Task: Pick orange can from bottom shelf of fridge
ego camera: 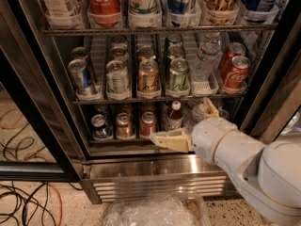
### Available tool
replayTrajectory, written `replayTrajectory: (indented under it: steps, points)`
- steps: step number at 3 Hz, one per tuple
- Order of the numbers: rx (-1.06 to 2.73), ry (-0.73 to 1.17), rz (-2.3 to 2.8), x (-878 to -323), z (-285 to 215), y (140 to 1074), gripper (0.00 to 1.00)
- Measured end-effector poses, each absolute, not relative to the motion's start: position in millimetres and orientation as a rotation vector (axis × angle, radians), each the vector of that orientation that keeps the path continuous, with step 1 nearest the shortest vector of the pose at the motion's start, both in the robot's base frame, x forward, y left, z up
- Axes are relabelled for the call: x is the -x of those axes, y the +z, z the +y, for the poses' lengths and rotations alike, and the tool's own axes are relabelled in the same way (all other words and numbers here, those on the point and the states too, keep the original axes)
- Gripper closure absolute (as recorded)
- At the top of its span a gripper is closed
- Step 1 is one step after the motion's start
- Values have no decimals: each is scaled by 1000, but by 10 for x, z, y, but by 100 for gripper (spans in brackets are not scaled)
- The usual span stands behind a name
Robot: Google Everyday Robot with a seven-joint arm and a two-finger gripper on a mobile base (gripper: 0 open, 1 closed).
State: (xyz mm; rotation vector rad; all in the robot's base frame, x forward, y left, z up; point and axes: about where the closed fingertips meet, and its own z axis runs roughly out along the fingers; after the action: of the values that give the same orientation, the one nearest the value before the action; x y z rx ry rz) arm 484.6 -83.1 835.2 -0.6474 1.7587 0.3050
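Observation:
The fridge [155, 169] stands open before me, with a stainless base and grille. On the bottom shelf [113, 144] stand a blue can [99, 126], the orange can [124, 125], a redder can [147, 123] and a small bottle [175, 115]. My gripper [180, 121] reaches in from the right at bottom-shelf height, open and empty. Its lower cream finger [171, 141] points left, with its tip just below and in front of the redder can. The other finger [210, 108] points up behind it. The orange can is about one lane left of the fingertip, untouched.
The rack above holds rows of cans, with Coca-Cola cans [236, 72] at the right. The black frame [42, 102] bounds the left side. Cables [23, 204] lie on the floor at the left. A clear plastic bag [150, 213] sits below the grille.

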Motion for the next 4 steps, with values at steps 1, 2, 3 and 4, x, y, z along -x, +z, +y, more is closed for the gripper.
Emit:
replayTrajectory:
  steps: [1, 2, 3, 4]
  points:
    - [614, 313, 1735, -4839, -719, 8045, 0]
    - [619, 370, 1731, -4812, -471, 7787, 0]
    - [643, 456, 1756, -4824, -315, 7553, 0]
    - [644, 456, 1756, -4824, -315, 7553, 0]
